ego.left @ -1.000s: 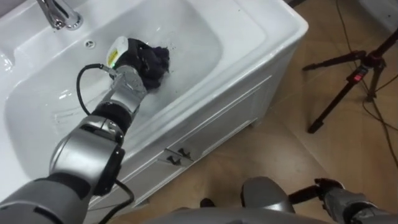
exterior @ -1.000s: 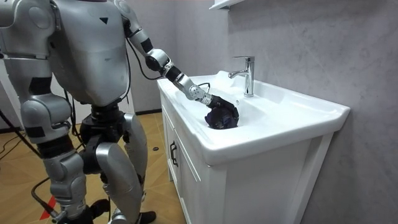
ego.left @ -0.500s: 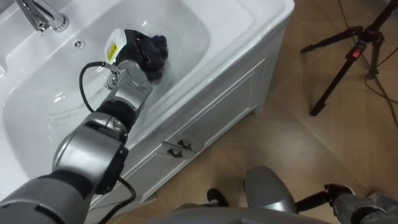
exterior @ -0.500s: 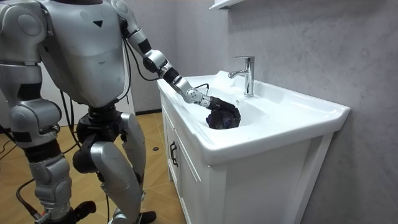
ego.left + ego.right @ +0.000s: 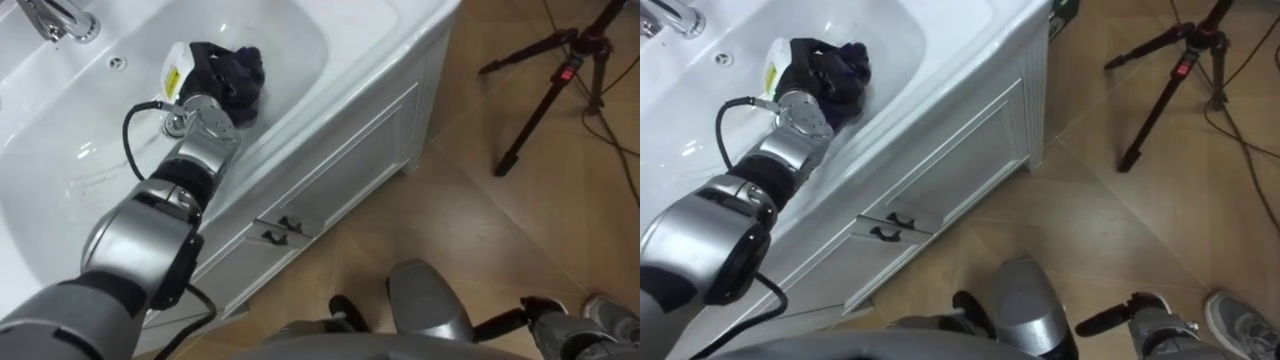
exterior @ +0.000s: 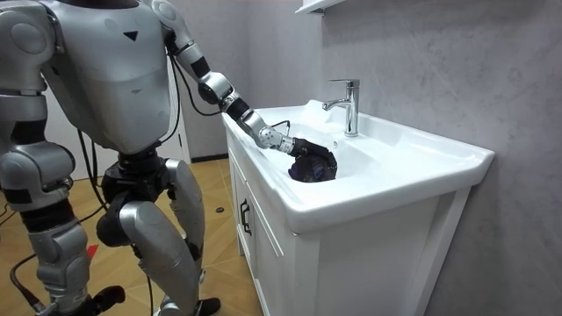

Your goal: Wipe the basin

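Note:
A dark, crumpled cloth [image 5: 245, 70] lies inside the white basin [image 5: 400, 30], against its front wall. My left hand [image 5: 205, 80] reaches in from the lower left and is shut on the cloth, with its fingers curled into the folds. In the room view the same hand [image 6: 294, 145] holds the cloth [image 6: 316, 165] just inside the basin's near rim [image 6: 369, 206]. My right hand [image 5: 535, 312] hangs low at the lower right, beside my body, far from the basin.
A chrome faucet [image 6: 347, 105] stands at the basin's back edge, with an overflow hole [image 5: 118, 62] below it. The white cabinet [image 5: 330, 170] under the basin has dark handles [image 5: 280, 230]. A black tripod [image 5: 560, 80] stands on the wooden floor at the right.
My body has shifted towards the room view's left, and the left hand has drawn the cloth slightly towards the room camera along the front wall. The eye view has shifted with it.

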`<state>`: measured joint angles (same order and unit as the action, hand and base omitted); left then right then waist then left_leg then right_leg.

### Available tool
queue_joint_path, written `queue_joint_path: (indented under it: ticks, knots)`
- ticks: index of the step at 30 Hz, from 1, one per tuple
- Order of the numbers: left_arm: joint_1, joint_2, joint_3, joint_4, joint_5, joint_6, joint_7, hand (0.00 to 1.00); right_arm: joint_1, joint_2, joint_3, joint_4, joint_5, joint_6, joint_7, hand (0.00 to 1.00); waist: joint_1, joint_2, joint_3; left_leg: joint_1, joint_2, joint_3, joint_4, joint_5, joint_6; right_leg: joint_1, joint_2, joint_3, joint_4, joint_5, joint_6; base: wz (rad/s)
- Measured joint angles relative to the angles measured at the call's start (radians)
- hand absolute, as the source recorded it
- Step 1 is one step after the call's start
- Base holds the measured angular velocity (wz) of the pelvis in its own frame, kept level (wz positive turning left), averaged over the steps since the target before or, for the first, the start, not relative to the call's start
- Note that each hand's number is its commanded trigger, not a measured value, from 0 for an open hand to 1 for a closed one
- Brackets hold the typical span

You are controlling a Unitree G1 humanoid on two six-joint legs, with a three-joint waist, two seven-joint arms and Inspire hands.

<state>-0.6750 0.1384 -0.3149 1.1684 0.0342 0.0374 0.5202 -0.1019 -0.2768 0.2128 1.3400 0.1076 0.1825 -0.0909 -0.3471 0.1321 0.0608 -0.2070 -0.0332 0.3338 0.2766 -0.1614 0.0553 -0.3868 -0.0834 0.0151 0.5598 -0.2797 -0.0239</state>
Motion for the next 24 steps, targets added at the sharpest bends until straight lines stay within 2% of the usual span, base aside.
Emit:
queue_joint_path:
  ticks: [3, 5, 8, 10, 11, 12, 13, 16, 17, 18, 21, 22, 24]
  knots:
    - [0.014, 0.01, -0.001, -0.002, 0.0, -0.03, 0.0, 1.0, 0.007, 0.001, 0.007, 0.0, 0.001, -0.002, 0.005, 0.0, 0.001, -0.007, -0.0017, -0.015, 0.004, -0.001, 0.02, 0.0, 0.0, -0.008, 0.001, 0.001, 0.005, 0.0, -0.001, 0.0]
    - [0.021, 0.018, 0.0, 0.0, 0.016, -0.053, 0.0, 1.0, 0.019, 0.001, 0.007, 0.002, 0.0, -0.008, 0.016, 0.0, 0.001, -0.02, -0.0029, -0.02, 0.004, -0.001, 0.026, 0.0, 0.0, -0.012, -0.001, 0.001, 0.013, -0.001, -0.003, 0.0]
    - [0.028, 0.029, 0.001, 0.001, 0.049, -0.064, -0.002, 1.0, 0.019, 0.001, 0.006, 0.002, -0.003, -0.01, 0.025, 0.0, 0.002, -0.035, -0.0042, -0.02, 0.005, 0.0, 0.031, 0.0, 0.0, -0.01, 0.001, 0.001, 0.012, 0.0, -0.004, 0.0]
    - [0.032, 0.038, 0.002, 0.008, 0.063, -0.07, -0.008, 1.0, 0.019, 0.0, 0.0, 0.003, -0.003, -0.009, 0.028, 0.0, 0.003, -0.037, -0.0089, -0.018, 0.007, 0.0, 0.03, 0.0, 0.0, -0.007, 0.005, 0.002, 0.007, 0.004, -0.003, 0.0]
    - [0.035, 0.038, 0.004, 0.013, 0.071, -0.072, -0.008, 1.0, 0.019, 0.0, 0.001, 0.003, -0.003, -0.009, 0.029, 0.0, 0.008, -0.043, -0.0065, -0.015, 0.006, 0.001, 0.028, 0.0, 0.0, -0.003, 0.006, 0.004, 0.005, 0.005, -0.003, -0.1]
    - [0.039, 0.037, 0.011, 0.024, 0.088, -0.075, -0.01, 1.0, 0.024, 0.0, 0.001, 0.003, -0.002, -0.008, 0.03, 0.0, 0.019, -0.045, -0.008, -0.007, 0.009, 0.002, 0.027, -0.001, 0.0, 0.006, 0.01, 0.01, 0.002, 0.009, -0.004, -0.17]
    - [0.044, 0.038, 0.017, 0.038, 0.1, -0.075, -0.013, 1.0, 0.026, -0.001, 0.001, 0.003, -0.001, -0.007, 0.031, 0.0, 0.026, -0.041, -0.0143, -0.007, 0.012, 0.001, 0.028, -0.001, -0.001, 0.009, 0.012, 0.01, -0.004, 0.015, -0.005, -0.15]
    - [0.058, 0.046, 0.019, 0.075, 0.159, -0.074, -0.016, 1.0, 0.029, -0.003, -0.001, 0.001, 0.0, -0.007, 0.05, 0.0, 0.032, -0.037, -0.0174, -0.001, 0.016, -0.001, 0.031, -0.002, -0.003, 0.02, 0.015, 0.009, -0.008, 0.019, -0.005, -0.03]
    - [0.071, 0.051, 0.019, 0.075, 0.181, -0.075, -0.018, 1.0, 0.029, -0.003, -0.004, 0.002, -0.001, -0.007, 0.052, 0.0, 0.037, -0.04, -0.0153, 0.003, 0.017, -0.001, 0.031, -0.004, -0.003, 0.021, 0.016, 0.01, -0.008, 0.019, -0.006, -0.09]
    - [0.085, 0.061, 0.022, 0.075, 0.219, -0.075, -0.022, 1.0, 0.03, -0.003, -0.021, 0.002, -0.003, -0.009, 0.053, 0.0, 0.041, -0.033, -0.02, 0.008, 0.018, -0.003, 0.031, -0.007, -0.004, 0.027, 0.018, 0.01, -0.007, 0.019, -0.007, -0.03]
    - [0.127, 0.085, 0.026, 0.103, 0.321, -0.073, -0.031, 1.0, 0.043, -0.008, -0.046, 0.002, -0.005, -0.011, 0.059, 0.0, 0.054, -0.03, -0.0224, 0.027, 0.02, -0.008, 0.029, -0.008, -0.006, 0.04, 0.02, 0.009, -0.008, 0.017, -0.009, -0.01]
    - [0.145, 0.094, 0.04, 0.112, 0.359, -0.063, -0.031, 1.0, 0.048, -0.011, -0.053, 0.004, -0.003, -0.011, 0.06, 0.0, 0.059, -0.025, -0.0272, 0.029, 0.021, -0.01, 0.027, -0.012, -0.007, 0.041, 0.023, 0.009, -0.007, 0.016, -0.01, -0.04]
    - [0.171, 0.111, 0.042, 0.111, 0.414, -0.042, -0.029, 1.0, 0.051, -0.014, -0.059, 0.018, 0.002, -0.012, 0.06, 0.0, 0.069, -0.021, -0.03, 0.032, 0.022, -0.011, 0.027, -0.014, -0.009, 0.042, 0.026, 0.01, -0.004, 0.017, -0.01, -0.04]
